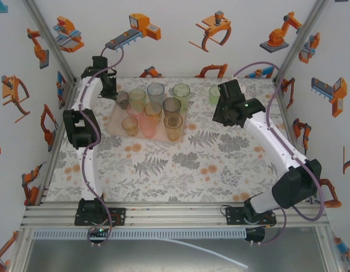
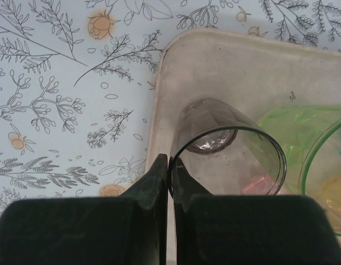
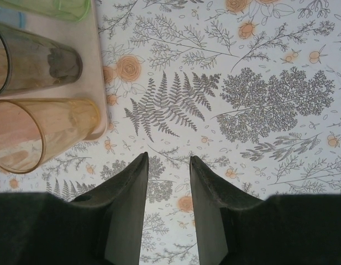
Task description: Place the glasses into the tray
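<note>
The pale pink tray (image 1: 113, 126) lies at the far left of the table and holds several tumblers: green (image 1: 136, 97), clear blue (image 1: 156, 90), orange (image 1: 152, 110), smoky (image 1: 172, 106) and pink (image 1: 147, 126). My left gripper (image 2: 170, 164) is shut on the rim of a small smoky grey tumbler (image 2: 228, 144). It holds that tumbler tilted over the tray's (image 2: 225, 66) far left corner, beside a green one (image 2: 303, 127). One green tumbler (image 1: 215, 93) stands on the table off the tray. My right gripper (image 3: 169, 160) hangs open and empty over the cloth, right of the tray's edge (image 3: 98, 72).
The table wears a floral cloth (image 1: 180, 164) and is walled by white panels on three sides. In the right wrist view an orange tumbler (image 3: 43, 132) and a smoky one (image 3: 40, 63) stand at the tray's right edge, well clear of the left finger.
</note>
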Motion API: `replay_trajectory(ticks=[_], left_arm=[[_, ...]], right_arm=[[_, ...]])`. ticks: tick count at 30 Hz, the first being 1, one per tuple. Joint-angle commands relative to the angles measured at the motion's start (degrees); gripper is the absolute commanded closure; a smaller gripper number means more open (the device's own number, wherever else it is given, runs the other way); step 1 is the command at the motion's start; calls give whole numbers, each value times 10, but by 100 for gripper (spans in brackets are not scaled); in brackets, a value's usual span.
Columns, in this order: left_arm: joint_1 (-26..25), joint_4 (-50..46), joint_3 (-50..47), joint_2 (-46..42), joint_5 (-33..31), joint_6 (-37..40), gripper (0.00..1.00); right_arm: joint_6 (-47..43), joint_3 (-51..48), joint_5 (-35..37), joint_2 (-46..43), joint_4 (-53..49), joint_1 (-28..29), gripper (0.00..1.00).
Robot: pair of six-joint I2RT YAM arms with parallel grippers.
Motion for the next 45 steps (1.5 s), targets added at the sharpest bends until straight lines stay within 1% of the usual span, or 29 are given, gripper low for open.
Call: replay_trajectory(ticks=[1, 3, 7, 11, 13, 15, 20, 26, 27, 28, 29, 30, 31, 32, 34, 35, 37, 38, 40, 45], left_arm=[[-3, -6, 28, 7, 13, -9, 90], [-5, -6, 30, 11, 14, -8, 88], [-5, -7, 33, 14, 15, -5, 74], [-5, -7, 35, 13, 16, -4, 69], [-5, -9, 38, 12, 14, -4, 64], [-5, -13, 38, 7, 11, -2, 61], [-4, -29, 30, -22, 0, 10, 55], [-3, -42, 3, -85, 0, 13, 49], [-3, -43, -3, -98, 1, 13, 46], [-4, -43, -9, -109, 2, 11, 45], [-4, -45, -12, -118, 2, 10, 41], [-5, -49, -14, -128, 5, 6, 40], [-6, -53, -16, -137, 7, 5, 36], [-8, -56, -20, -144, 8, 5, 34], [-12, -61, -34, -166, 13, 4, 26], [-14, -60, -46, -176, 15, 3, 24], [-20, -56, -71, -203, 20, 5, 14], [-23, -53, -86, -215, 22, 9, 11], [-31, -49, -111, -241, 21, 13, 8], [-40, -47, -164, -301, 43, 12, 8]], right_arm=[[-3, 4, 8, 10, -1, -6, 63], [-3, 5, 8, 15, 0, -8, 63], [-5, 7, 3, 25, 7, -13, 62], [-7, 9, -2, 36, 16, -19, 62], [-11, 11, -5, 42, 20, -23, 62], [-17, 16, -8, 50, 25, -28, 62], [-36, 47, -21, 90, 43, -57, 62], [-70, 139, -35, 187, 65, -100, 62], [-76, 159, -36, 207, 68, -107, 62], [-82, 181, -36, 229, 71, -113, 62], [-88, 199, -36, 248, 75, -118, 62], [-95, 223, -36, 271, 76, -123, 62], [-104, 249, -36, 295, 75, -129, 62], [-110, 272, -35, 316, 74, -133, 62], [-127, 315, -40, 357, 81, -140, 61], [-133, 331, -37, 373, 83, -142, 61], [-142, 372, -36, 409, 82, -146, 61], [-144, 388, -37, 424, 79, -149, 61], [-145, 424, -36, 454, 70, -154, 61], [-153, 484, -46, 511, 65, -164, 61]])
